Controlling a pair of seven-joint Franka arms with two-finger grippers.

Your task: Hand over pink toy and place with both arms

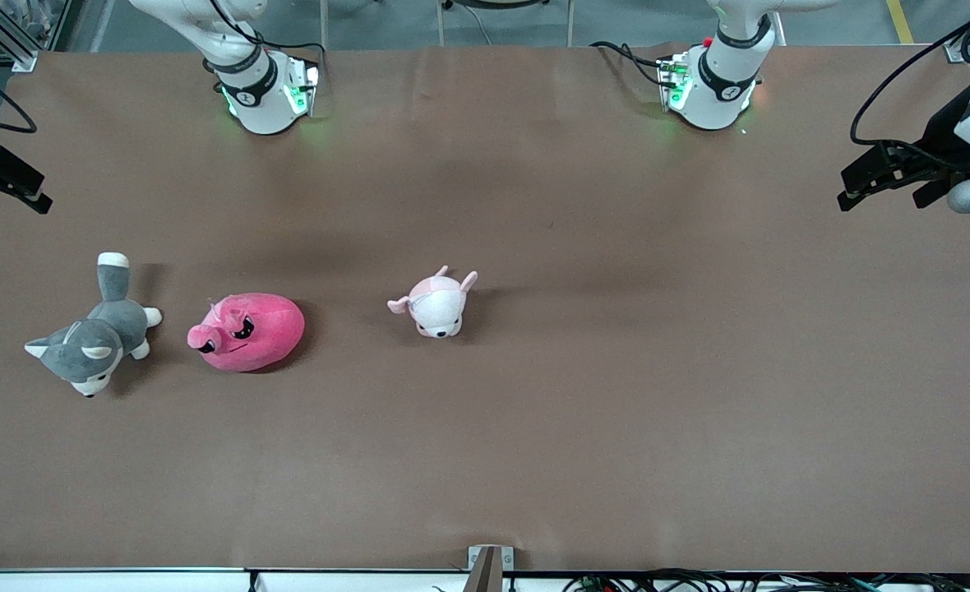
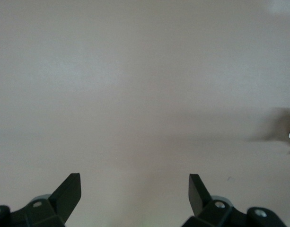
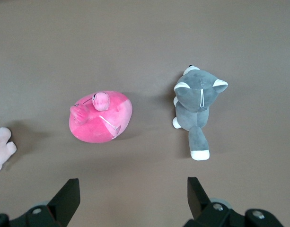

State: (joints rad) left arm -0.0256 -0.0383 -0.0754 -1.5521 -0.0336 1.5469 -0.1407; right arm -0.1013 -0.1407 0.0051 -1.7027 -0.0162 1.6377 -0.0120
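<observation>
The pink toy [image 1: 247, 331] [image 3: 101, 117], a round hot-pink plush with dark angry eyes and a snout, lies on the brown table [image 1: 616, 370] toward the right arm's end. My right gripper [image 1: 4, 185] [image 3: 133, 194] hangs open and empty over the table's edge at that end, apart from the toy. My left gripper [image 1: 879, 185] [image 2: 135, 189] hangs open and empty over the left arm's end of the table, with only bare table under it.
A grey-and-white plush [image 1: 94, 333] [image 3: 197, 104] lies beside the pink toy, closer to the right arm's end. A small pale pink-and-white plush [image 1: 436, 304] [image 3: 0, 149] lies near the table's middle. Both arm bases [image 1: 259, 94] [image 1: 711, 86] stand at the table's back edge.
</observation>
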